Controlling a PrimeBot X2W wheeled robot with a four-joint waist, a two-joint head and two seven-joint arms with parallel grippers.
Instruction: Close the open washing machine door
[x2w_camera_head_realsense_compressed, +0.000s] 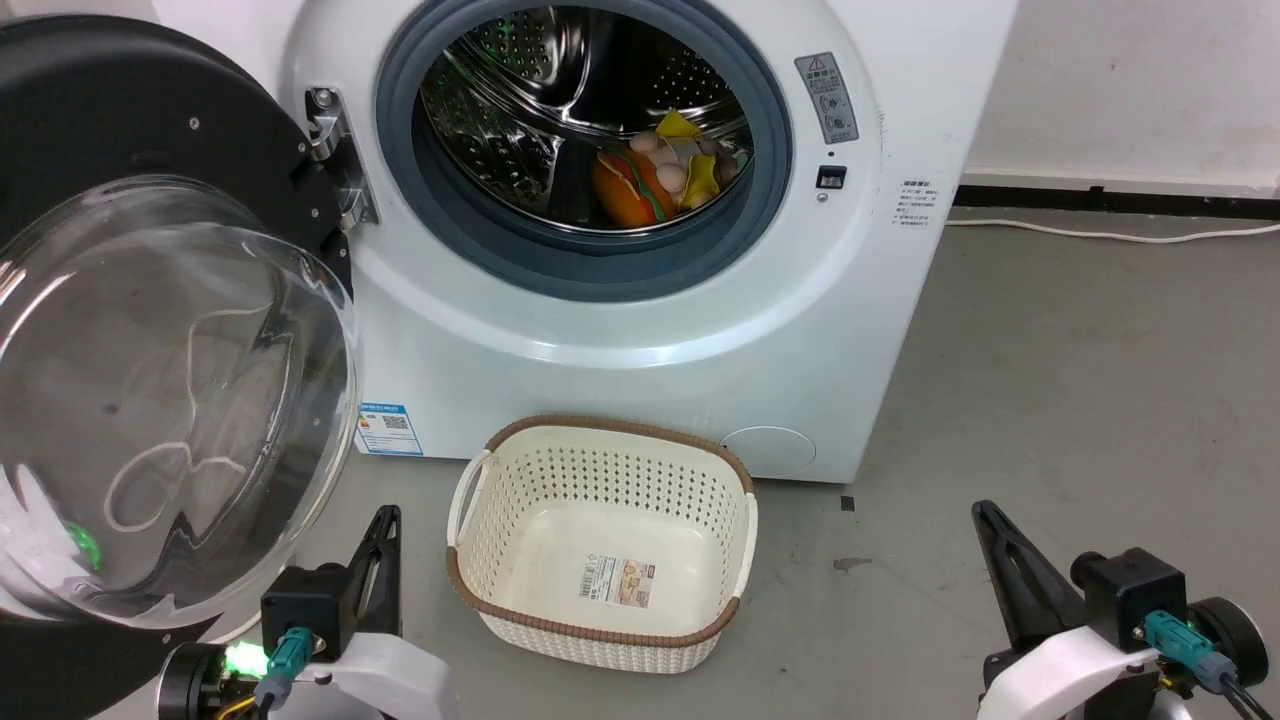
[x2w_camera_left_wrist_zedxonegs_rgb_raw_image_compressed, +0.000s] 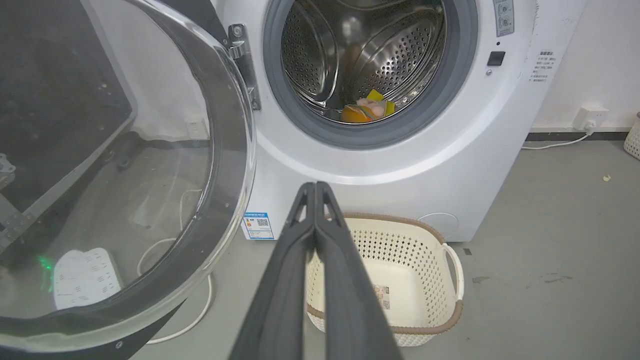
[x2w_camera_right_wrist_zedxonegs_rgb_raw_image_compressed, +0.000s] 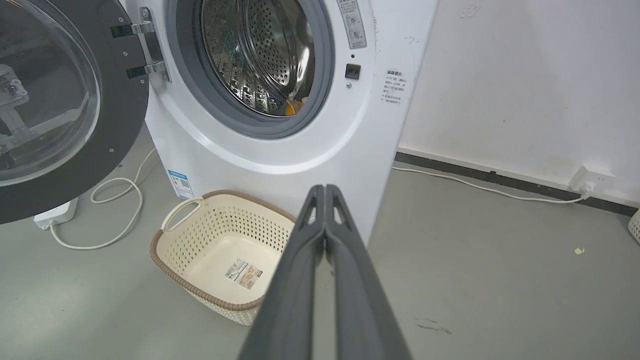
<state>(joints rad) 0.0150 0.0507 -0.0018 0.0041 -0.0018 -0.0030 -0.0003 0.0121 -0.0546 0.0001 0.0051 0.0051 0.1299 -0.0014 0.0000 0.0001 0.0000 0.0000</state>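
- Since the washing machine door (x2w_camera_head_realsense_compressed: 150, 330) stands swung wide at near left, hinged to the washing machine (x2w_camera_head_realsense_compressed: 620, 380), a rightward push looks due.
- Your left gripper (x2w_camera_left_wrist_zedxonegs_rgb_raw_image_compressed: 316, 186) and right gripper (x2w_camera_right_wrist_zedxonegs_rgb_raw_image_compressed: 325, 189) show jaws pressed together, empty, suited to pushing.

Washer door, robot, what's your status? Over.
Left gripper, right gripper shut, empty. Door wide open, untouched. Basket on floor at washer front.

Soft, even indoor light falls around my left pincer (x2w_camera_left_wrist_zedxonegs_rgb_raw_image_compressed: 315, 185); shadows are faint. Left of it, the round black-rimmed door (x2w_camera_left_wrist_zedxonegs_rgb_raw_image_compressed: 125, 200) carries white glare on its bulging clear glass. My wrist views bow at the edges.
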